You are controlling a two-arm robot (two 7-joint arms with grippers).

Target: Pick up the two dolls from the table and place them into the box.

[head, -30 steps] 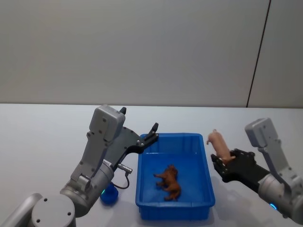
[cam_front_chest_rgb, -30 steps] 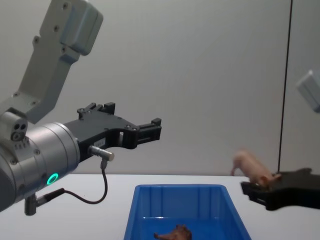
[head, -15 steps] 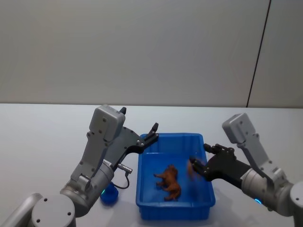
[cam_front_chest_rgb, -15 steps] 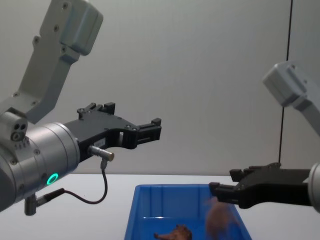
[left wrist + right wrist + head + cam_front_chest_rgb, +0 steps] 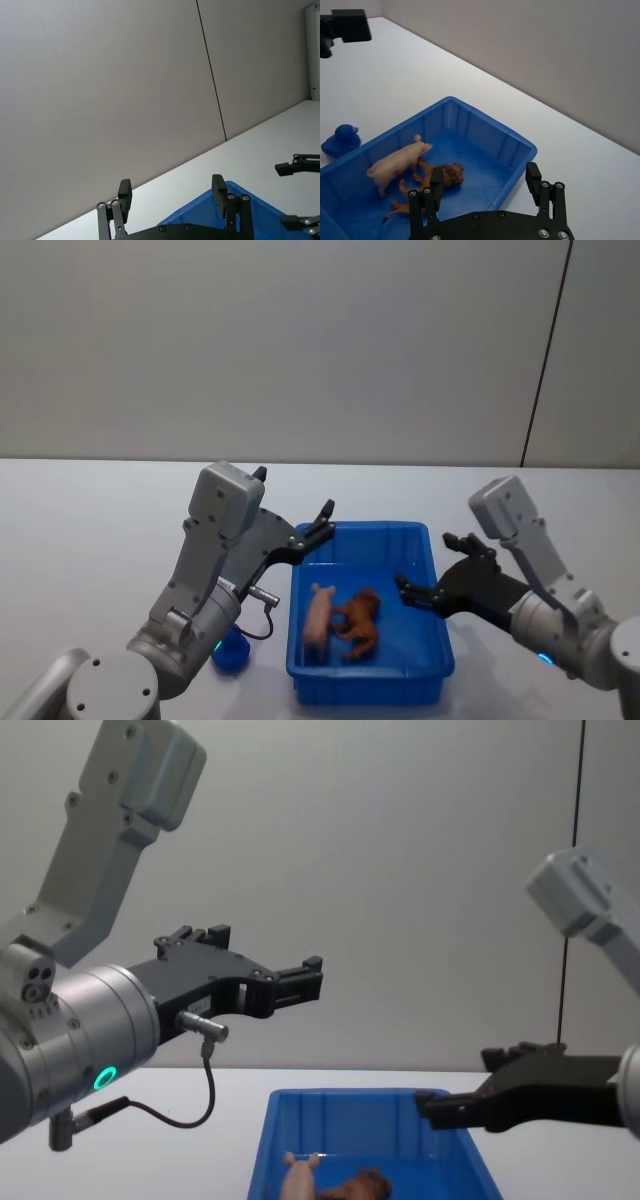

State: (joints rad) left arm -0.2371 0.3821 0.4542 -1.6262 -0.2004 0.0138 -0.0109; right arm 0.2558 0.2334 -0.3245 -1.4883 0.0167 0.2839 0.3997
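Pink doll (image 5: pixel 318 617) and brown doll (image 5: pixel 361 625) both lie inside the box (image 5: pixel 365 528), so the job looks done, while the right end effector (image 5: pixel 425 562) and the left end effector (image 5: pixel 315 523) hang wide and empty near the box's rim.

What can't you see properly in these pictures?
- Chest view: the bottom edge cuts off the pink doll and the brown doll in the box.
- Head view: the left arm half hides the small blue toy beside the box.
- Left wrist view: the open left gripper and the picture's edge hide most of the box.
- Right wrist view: the open right gripper covers part of the brown doll.
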